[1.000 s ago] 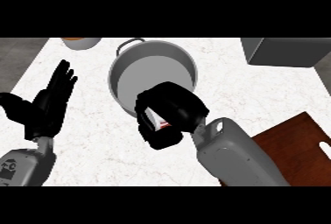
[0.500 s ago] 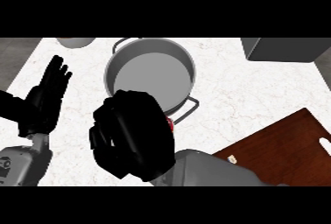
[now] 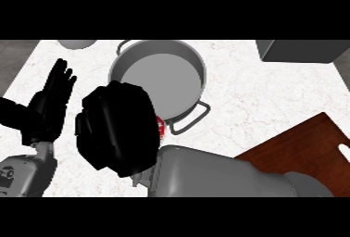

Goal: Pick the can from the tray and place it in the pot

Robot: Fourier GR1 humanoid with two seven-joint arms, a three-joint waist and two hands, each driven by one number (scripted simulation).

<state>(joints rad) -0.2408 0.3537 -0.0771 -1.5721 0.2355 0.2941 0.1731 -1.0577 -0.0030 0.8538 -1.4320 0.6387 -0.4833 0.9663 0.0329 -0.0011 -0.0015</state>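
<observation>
— What has changed over the last second?
— The right hand (image 3: pixel 120 127) has swung left to the near rim of the pot (image 3: pixel 156 76). Its forearm now fills the lower view.
— And the can?
— Only a red sliver of the can (image 3: pixel 161 128) shows at that hand's right edge, near the pot's handle. The curled fingers hide the rest.
— The left hand?
— The left hand (image 3: pixel 48 109) is unchanged at the left, fingers spread and upright. The wooden tray (image 3: pixel 301 139) is cut off at the right.

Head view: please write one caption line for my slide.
Right hand, curled round the can, by the pot; left hand rests open at left.
</observation>
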